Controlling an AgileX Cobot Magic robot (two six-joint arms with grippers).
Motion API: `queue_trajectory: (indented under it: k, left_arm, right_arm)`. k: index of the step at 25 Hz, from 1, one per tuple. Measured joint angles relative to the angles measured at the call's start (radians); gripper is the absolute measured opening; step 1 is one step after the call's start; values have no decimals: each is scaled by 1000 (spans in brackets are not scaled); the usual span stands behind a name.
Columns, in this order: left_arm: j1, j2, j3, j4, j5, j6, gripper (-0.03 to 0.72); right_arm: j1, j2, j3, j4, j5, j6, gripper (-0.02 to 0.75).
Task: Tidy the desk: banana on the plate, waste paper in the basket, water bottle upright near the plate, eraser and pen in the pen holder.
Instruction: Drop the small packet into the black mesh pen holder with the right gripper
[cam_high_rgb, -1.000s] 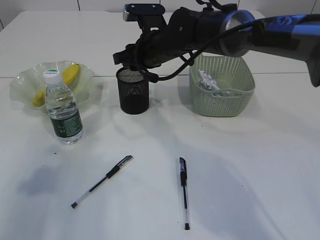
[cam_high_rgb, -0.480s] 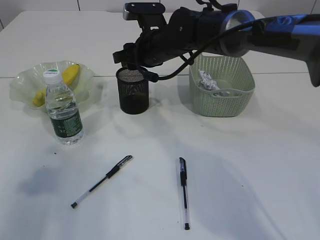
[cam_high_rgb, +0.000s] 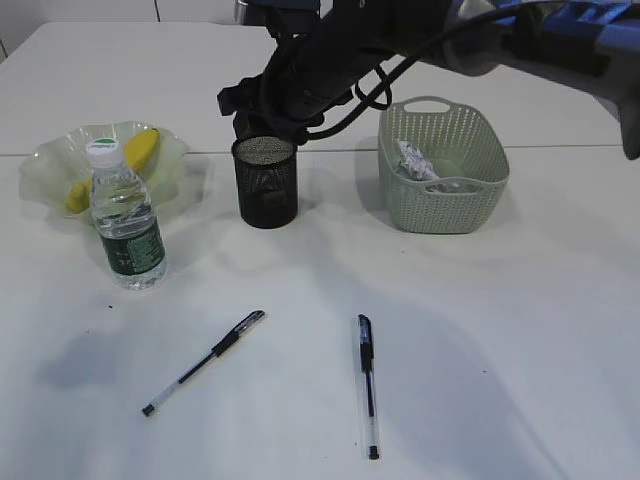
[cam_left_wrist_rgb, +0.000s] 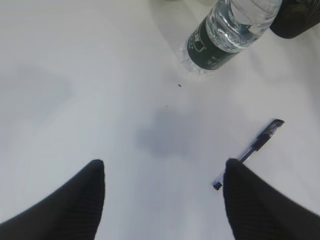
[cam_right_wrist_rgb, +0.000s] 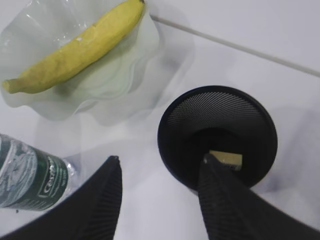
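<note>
The black mesh pen holder (cam_high_rgb: 265, 182) stands mid-table, and a tan eraser (cam_right_wrist_rgb: 226, 158) lies on its bottom (cam_right_wrist_rgb: 217, 132). My right gripper (cam_right_wrist_rgb: 159, 162) hangs open and empty just above the holder's near-left rim (cam_high_rgb: 258, 118). The banana (cam_high_rgb: 142, 148) lies on the clear wavy plate (cam_high_rgb: 45, 165). Beside the plate the water bottle (cam_high_rgb: 125, 215) stands upright. Crumpled waste paper (cam_high_rgb: 412, 160) sits in the green basket (cam_high_rgb: 445, 195). Two pens (cam_high_rgb: 205, 362) (cam_high_rgb: 367, 385) lie on the table. My left gripper (cam_left_wrist_rgb: 162, 167) is open over bare table, with one pen (cam_left_wrist_rgb: 250, 152) by its right finger.
The right arm reaches in from the upper right, above the basket. The bottle (cam_left_wrist_rgb: 230, 30) and a corner of the holder (cam_left_wrist_rgb: 300, 20) lie beyond the left gripper. The banana (cam_right_wrist_rgb: 75, 47) and bottle (cam_right_wrist_rgb: 30, 182) sit left of the right gripper.
The right arm is still at the pen holder's mouth. The pens, bottle, banana and basket have not moved.
</note>
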Motion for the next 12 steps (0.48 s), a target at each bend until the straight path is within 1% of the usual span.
queue_trajectory:
  k: [2, 4, 7, 10, 12]
  left_arm:
    - [0, 0, 0, 0, -7, 0, 527]
    - [0, 0, 0, 0, -12, 0, 527]
    - [0, 0, 0, 0, -16, 0, 527]
    - [0, 0, 0, 0, -18, 0, 527]
    - [0, 0, 0, 0, -18, 0, 527]
  right_arm:
    - [0, 0, -43, -20, 79, 67, 369]
    - [0, -2, -76, -68, 150, 153, 369]
    - [0, -26, -107, -173, 283, 266, 369]
    - [0, -66, -120, -260, 440, 309, 369]
    - [0, -88, -122, -284, 523, 316, 369]
